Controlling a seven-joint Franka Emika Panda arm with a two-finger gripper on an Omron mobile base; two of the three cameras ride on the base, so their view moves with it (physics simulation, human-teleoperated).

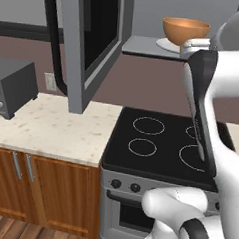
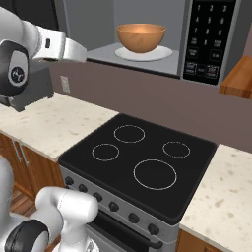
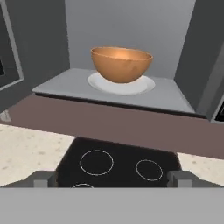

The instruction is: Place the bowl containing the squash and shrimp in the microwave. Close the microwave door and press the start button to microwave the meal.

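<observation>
Base views flank the stove [image 1: 160, 139], hand view faces microwave [image 3: 131, 26]

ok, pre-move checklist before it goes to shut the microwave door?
1. Bowl inside the microwave, sitting on the white turntable plate: ok.
2. Bowl upright and centred on the plate: ok.
3. Squash and shrimp in the bowl: cannot tell, the contents are below the rim in every view.
4. Gripper open and empty, back from the bowl over the stove: ok.
5. Microwave door shut: not ok, it stands swung wide open to the left over the counter.
6. Door's swing path free of the arm: cannot tell, the forearm sits near the cavity opening.
</observation>
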